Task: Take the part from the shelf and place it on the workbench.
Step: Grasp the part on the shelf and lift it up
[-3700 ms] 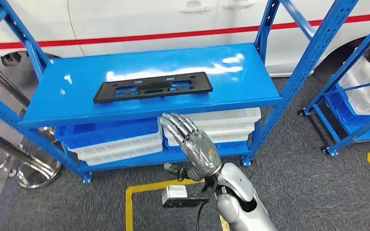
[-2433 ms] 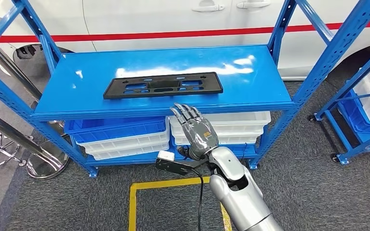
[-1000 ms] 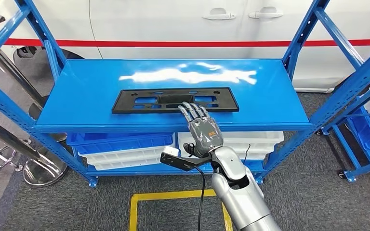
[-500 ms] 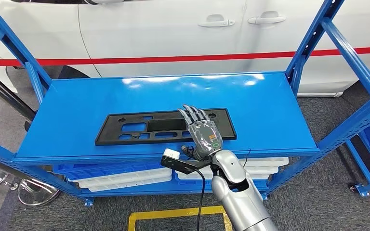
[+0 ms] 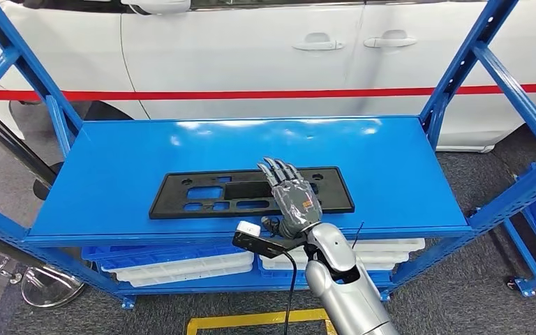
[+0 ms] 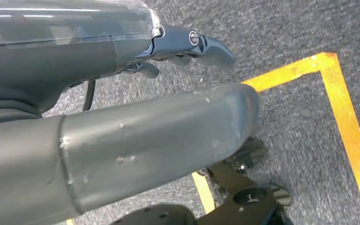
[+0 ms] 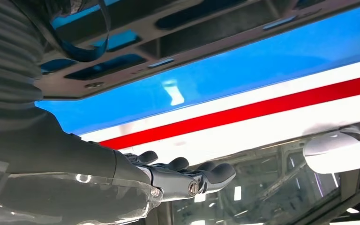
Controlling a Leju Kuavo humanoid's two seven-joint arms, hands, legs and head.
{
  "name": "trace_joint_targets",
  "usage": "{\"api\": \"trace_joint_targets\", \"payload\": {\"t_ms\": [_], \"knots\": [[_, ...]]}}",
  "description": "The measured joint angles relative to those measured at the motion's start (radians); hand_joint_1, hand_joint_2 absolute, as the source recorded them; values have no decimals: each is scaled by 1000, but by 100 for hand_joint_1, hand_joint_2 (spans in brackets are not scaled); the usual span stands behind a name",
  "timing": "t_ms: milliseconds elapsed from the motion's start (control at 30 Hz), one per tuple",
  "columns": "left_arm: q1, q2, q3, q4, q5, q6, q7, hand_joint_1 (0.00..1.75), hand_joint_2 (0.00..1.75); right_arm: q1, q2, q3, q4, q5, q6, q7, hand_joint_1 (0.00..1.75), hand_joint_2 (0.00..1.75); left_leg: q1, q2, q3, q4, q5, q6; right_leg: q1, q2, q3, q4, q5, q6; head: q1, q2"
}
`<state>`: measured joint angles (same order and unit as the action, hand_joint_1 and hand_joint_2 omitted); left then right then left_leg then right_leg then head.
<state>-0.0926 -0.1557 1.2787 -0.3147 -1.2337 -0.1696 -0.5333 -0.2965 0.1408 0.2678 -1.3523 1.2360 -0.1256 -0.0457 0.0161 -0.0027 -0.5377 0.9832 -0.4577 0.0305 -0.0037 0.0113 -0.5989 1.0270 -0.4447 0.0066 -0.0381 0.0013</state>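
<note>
Right hand (image 5: pixel 294 199): I'm holding it flat, fingers extended, grasping nothing, over the part (image 5: pixel 251 192).
Left hand (image 6: pixel 122 136): open and empty, over the floor.
Shelf (image 5: pixel 112 174): car (image 5: pixel 251 49) sitting at 12 o'clock behind it.

No legible text, label, brand name, number or sign is found in any view. The small green and red mark on the back of the right hand (image 5: pixel 295 201) is too small to read. The black part (image 5: pixel 251 192), the blue shelf (image 5: pixel 118 157) and the white car (image 5: pixel 237 56) with its red stripe carry no readable marking.
</note>
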Motion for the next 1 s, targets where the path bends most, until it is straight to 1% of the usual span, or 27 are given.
{"api": "trace_joint_targets", "payload": {"t_ms": [33, 67, 100, 133, 167, 200, 233, 267, 300, 367, 400, 433, 467, 500, 533, 567, 600, 633, 667, 700, 733, 800, 833, 867, 900, 933, 1000], "knots": [[0, 0, 0, 0, 0, 0, 0, 0, 0, 0, 0, 0, 0, 0, 0, 0, 0, 175, 0, 0, 0, 0, 0, 0, 0, 0, -1, 2, -2, 0, 0, 0], [0, 0, 0, 0, 0, 1, 0, 0, 0, 0, 0, 0, 0, -1, 0, -1, 0, 175, 0, 0, 0, -1, 0, 2, 0, -1, -9, 19, -15, 1, 0, 0], [-1, 0, 0, 0, 0, 2, 0, 0, 0, 1, 0, 0, 0, -3, -1, -1, 0, 175, -1, 0, 0, 0, -1, 5, 0, -2, -36, 74, -45, 3, 0, 0], [-1, 0, -1, 0, 0, 4, 1, 0, 0, 2, 0, 0, 1, -6, -1, -1, 0, 175, -1, 0, 0, 0, -2, 8, -1, -3, -71, 144, -79, 6, 0, 0], [-1, 0, -2, -1, -1, 7, 2, 0, 0, 4, 0, 0, 2, -9, -2, -2, 0, 175, -2, 0, 3, 2, -8, 10, -2, -4, -90, 175, -81, 5, 0, 0], [-1, -1, -2, -1, -1, 9, 3, 0, 0, 5, 0, 0, 3, -12, -2, -2, 0, 175, -5, -2, 9, 5, -17, 6, -1, -5, -86, 158, -65, 0, 0, 0], [-2, -1, -3, -2, -2, 11, 4, 0, 0, 5, 0, 0, 4, -13, -2, -3, 0, 175, -7, -3, 14, 7, -27, 0, 2, -5, -63, 102, -32, -6, 0, 0], [-3, -2, -4, -2, -1, 12, 4, 0, 0, 5, 0, 0, 6, -12, -2, -4, 0, 175, -8, -4, 20, 9, -36, -8, 5, -5, -32, 31, 5, -15, 0, 0], [-5, -2, -4, -3, 0, 13, 4, 0, 0, 4, 0, 1, 9, -10, -2, -5, 0, 175, -9, -4, 24, 8, -42, -17, 7, -4, -15, -4, 10, -22, 0, 0], [-7, -1, -6, -5, 2, 14, 4, 0, 0, 5, 2, 3, 15, -6, -3, -7, 0, 175, -6, -3, 21, 22, -57, -28, 3, -4, -8, -13, 9, -31, 0, 0], [-9, -1, -7, -6, 2, 14, 4, 0, 0, 5, 4, 6, 18, -6, -4, -8, 0, 175, -5, -3, 8, 53, -77, -33, 0, -5, -4, -17, 8, -35, 0, 0], [-10, -2, -8, -6, 3, 14, 4, 0, 0, 5, 5, 9, 21, -5, -4, -8, 0, 175, -3, -2, -17, 105, -103, -38, -2, -7, 0, -20, 7, -39, 0, 0], [-10, -2, -9, -6, 3, 14, 3, 0, 0, 6, 6, 11, 24, -5, -4, -9, 0, 175, -2, -2, -54, 173, -133, -42, -2, -8, 1, -20, 5, -42, 0, 0], [-10, -2, -9, -6, 3, 14, 4, 0, 0, 7, 7, 13, 28, -5, -5, -9, 0, 175, -1, -2, -92, 241, -156, -45, -1, -9, 2, -20, 3, -44, -1, 0], [-9, -2, -10, -6, 4, 15, 4, 0, 0, 8, 7, 16, 32, -4, -5, -9, 0, 175, -1, -2, -122, 288, -163, -48, -1, -9, 3, -19, 1, -44, -1, 0], [-8, -2, -10, -7, 4, 15, 4, 0, 0, 9, 7, 19, 37, -3, -5, -10, 0, 175, 0, -2, -136, 298, -150, -49, -1, -8, 5, -18, -1, -44, -1, 0], [-8, -2, -10, -7, 5, 15, 4, 0, 0, 9, 7, 23, 43, -1, -5, -11, 0, 175, 0, -2, -128, 265, -116, -48, -1, -7, 7, -15, -4, -43, -1, 0], [-8, -2, -11, -8, 7, 15, 4, 0, 0, 9, 7, 29, 48, 3, -7, -13, 0, 175, 0, -2, -103, 200, -70, -46, -1, -7, 11, -13, -9, -42, -1, 0], [-9, -2, -11, -8, 8, 15, 4, 0, 0, 9, 7, 34, 54, 7, -11, -15, 0, 175, -1, -2, -74, 130, -34, -42, 0, -6, 15, -10, -13, -39, -1, 0], [-11, -2, -12, -9, 10, 15, 4, 0, 0, 9, 7, 40, 60, 10, -15, -16, 0, 175, -3, -2, -49, 72, -11, -38, 2, -6, 17, -7, -16, -36, 0, 0], [-12, -2, -12, -9, 12, 15, 4, 0, 0, 8, 7, 45, 66, 13, -20, -18, 0, 175, -5, -3, -34, 38, -2, -33, 4, -5, 17, -6, -18, -32, 0, 0], [-13, -2, -13, -11, 15, 15, 6, 0, 0, 7, 7, 53, 78, 16, -25, -19, 0, 175, -9, -5, -30, 25, -4, -24, 5, -5, 15, -7, -17, -24, 0, 0], [-13, -3, -14, -11, 15, 16, 6, 0, 0, 7, 7, 56, 82, 17, -27, -19, 0, 175, -6, -4, -28, 21, -2, -18, 6, -5, 15, -7, -19, -19, 0, 0], [-13, -3, -16, -12, 16, 16, 6, 0, 0, 7, 7, 57, 86, 17, -28, -20, 0, 175, -3, -4, -26, 17, 1, -12, 6, -6, 14, -1, -25, -14, 0, 0], [-13, -4, -17, -13, 17, 16, 6, 0, 0, 5, 7, 58, 88, 18, -30, -20, 0, 175, 0, -3, -23, 11, 4, -6, 6, -6, 5, 22, -41, -9, 0, 0], [-14, -4, -18, -13, 17, 16, 6, 0, 0, 5, 7, 59, 91, 18, -31, -20, 0, 175, 2, -2, -20, 7, 6, -1, 5, -6, -15, 68, -69, -5, 0, 0], [-15, -4, -20, -15, 18, 17, 7, 0, 0, 5, 7, 59, 97, 18, -33, -20, 0, 175, 1, -1, -21, 6, 6, 3, 1, -6, -80, 200, -131, 0, 0, 0]]}}
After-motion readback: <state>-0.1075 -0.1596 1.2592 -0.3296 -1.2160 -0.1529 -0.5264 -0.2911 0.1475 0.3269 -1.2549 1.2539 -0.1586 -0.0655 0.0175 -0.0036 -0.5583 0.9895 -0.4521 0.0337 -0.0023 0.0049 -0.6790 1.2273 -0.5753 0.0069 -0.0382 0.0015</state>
